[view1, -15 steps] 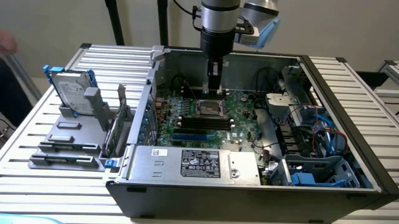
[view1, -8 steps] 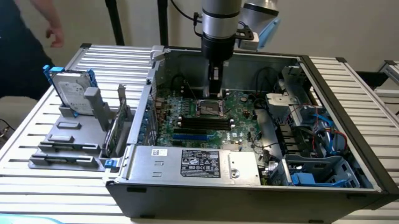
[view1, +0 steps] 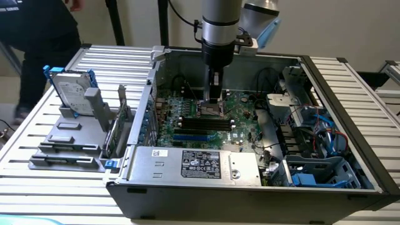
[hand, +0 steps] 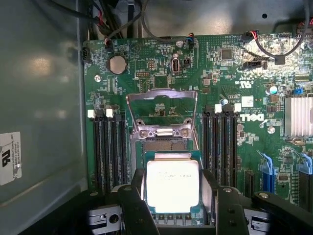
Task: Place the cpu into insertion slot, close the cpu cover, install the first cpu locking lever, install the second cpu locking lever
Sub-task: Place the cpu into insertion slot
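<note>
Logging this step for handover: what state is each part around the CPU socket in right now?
cpu: gripped by the claw, over the socket.
claw: shut on the cpu.
cpu cover: swung open, standing up.
insertion slot: uncovered, partly hidden behind the cpu.
computer case: side open.

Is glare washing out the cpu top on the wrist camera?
Wrist view: yes, the cpu, held in the gripper, glares near white, markings barely showing; the case wall carries a soft reflection. Exterior view: the motherboard sits glare-free in the case's shade.
</note>
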Robot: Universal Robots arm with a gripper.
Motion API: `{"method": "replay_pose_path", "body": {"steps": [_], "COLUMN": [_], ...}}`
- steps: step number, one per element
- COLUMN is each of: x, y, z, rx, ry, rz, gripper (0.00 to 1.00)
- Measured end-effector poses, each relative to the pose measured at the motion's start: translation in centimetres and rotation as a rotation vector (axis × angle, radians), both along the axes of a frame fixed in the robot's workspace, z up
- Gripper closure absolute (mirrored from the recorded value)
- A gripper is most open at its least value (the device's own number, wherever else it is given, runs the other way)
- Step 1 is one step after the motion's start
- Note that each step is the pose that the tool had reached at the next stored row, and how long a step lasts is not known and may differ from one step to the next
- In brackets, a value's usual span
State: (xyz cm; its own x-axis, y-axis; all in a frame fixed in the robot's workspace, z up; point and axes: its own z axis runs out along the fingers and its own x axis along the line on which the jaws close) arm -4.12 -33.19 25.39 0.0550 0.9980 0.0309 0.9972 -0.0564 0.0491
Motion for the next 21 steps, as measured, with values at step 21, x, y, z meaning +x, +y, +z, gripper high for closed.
{"method": "replay_pose_path", "body": {"steps": [21], "x": [0.1], "y": [0.02], "z": [-3.83], "rx": [0.0], "ry": [0.0], "rz": [0.017], "gripper": [0.45]}}
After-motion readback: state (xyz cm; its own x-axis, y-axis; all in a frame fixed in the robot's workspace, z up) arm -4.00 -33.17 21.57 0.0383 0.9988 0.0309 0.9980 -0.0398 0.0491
